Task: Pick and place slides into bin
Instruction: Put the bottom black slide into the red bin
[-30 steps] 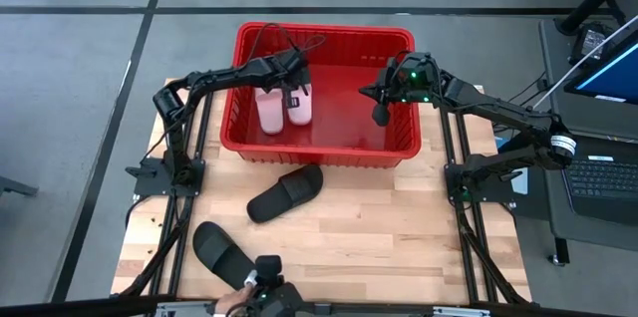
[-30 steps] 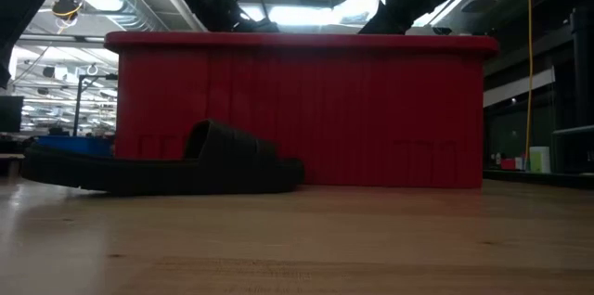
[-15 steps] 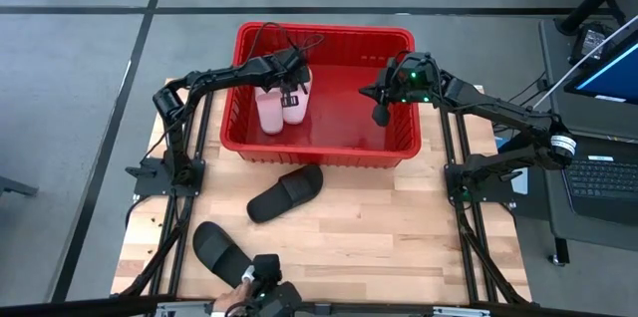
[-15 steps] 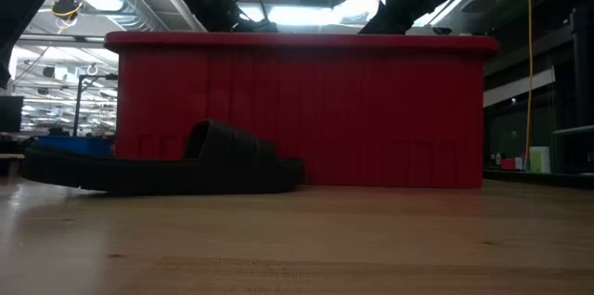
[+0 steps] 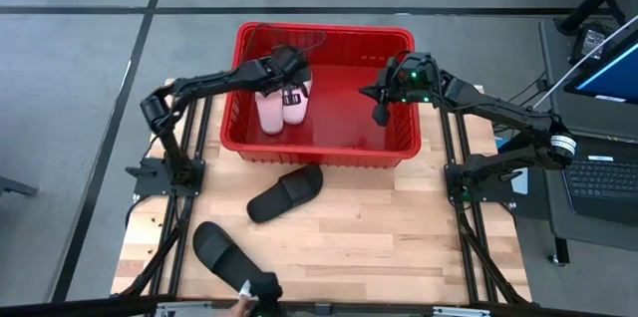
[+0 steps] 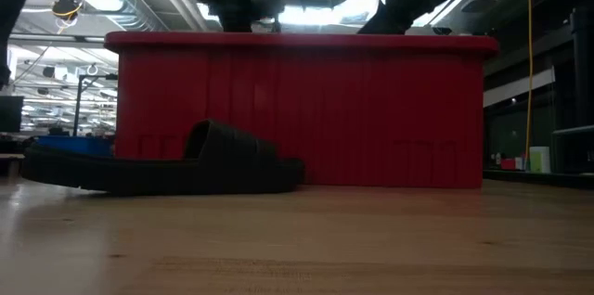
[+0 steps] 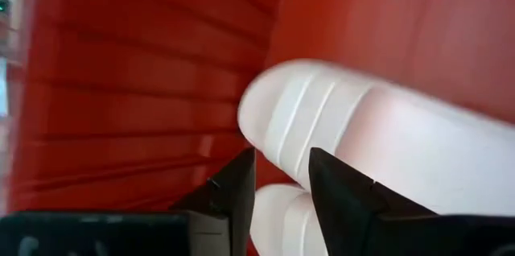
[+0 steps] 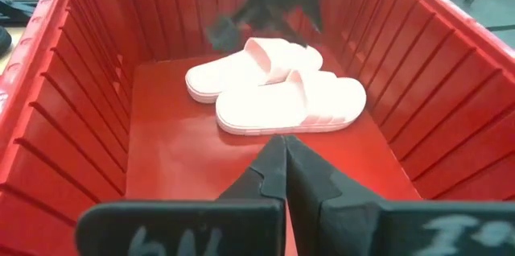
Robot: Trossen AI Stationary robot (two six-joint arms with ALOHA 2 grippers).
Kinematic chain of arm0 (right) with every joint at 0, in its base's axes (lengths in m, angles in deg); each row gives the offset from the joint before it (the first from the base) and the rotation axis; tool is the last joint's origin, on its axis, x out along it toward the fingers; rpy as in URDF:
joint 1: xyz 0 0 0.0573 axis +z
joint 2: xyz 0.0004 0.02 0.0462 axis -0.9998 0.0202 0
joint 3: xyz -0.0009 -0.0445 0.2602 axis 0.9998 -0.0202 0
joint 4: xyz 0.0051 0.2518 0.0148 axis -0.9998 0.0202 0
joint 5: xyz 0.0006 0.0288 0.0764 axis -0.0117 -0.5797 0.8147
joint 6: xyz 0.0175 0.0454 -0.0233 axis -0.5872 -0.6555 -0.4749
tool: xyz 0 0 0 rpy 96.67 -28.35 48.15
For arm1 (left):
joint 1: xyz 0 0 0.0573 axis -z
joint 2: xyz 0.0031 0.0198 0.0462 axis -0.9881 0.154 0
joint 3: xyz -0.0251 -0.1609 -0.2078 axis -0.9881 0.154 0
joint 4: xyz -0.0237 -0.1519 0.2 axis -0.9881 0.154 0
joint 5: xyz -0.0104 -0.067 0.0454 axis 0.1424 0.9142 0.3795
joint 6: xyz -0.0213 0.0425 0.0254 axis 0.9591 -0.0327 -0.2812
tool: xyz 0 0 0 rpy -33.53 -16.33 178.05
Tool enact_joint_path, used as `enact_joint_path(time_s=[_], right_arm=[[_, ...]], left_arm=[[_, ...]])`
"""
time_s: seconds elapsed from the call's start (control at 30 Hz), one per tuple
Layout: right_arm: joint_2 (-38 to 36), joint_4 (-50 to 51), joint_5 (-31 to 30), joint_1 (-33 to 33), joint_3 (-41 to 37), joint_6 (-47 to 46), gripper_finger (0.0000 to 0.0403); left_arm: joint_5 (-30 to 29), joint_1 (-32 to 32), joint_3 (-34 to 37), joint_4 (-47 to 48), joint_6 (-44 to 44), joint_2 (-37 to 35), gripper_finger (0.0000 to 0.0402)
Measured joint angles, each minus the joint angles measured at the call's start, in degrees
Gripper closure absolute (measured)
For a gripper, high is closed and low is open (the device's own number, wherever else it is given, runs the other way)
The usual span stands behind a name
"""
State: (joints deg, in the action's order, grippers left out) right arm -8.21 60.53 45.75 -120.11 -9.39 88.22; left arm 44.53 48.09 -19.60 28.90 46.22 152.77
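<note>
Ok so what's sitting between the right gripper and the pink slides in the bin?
Nothing. In the right wrist view, only bare red floor of the bin lies between the shut right gripper and the two pink slides; the left gripper hangs over them.

The wooden table [image 5: 399, 227] carries the red bin [image 5: 324, 148] at its far side. One black slide [image 5: 286, 193] lies on the boards just in front of the bin's near wall; the other black slide [image 5: 221, 251] lies apart from it, near the table's front-left edge
</note>
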Motion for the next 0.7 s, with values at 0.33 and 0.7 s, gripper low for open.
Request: enact_joint_path(time_s=[0.33,0.7], right_arm=[[0.00,-0.44,0.01,0.02,0.00,0.01,0.0398],[0.00,-1.77,5.63,0.04,0.00,0.12,0.0398]], left_arm=[[-0.05,8.18,0.00,-0.17,8.43,-15.20,0.0302],[-1.11,20.14,0.00,8.28,13.77,-23.71,0.0365]])
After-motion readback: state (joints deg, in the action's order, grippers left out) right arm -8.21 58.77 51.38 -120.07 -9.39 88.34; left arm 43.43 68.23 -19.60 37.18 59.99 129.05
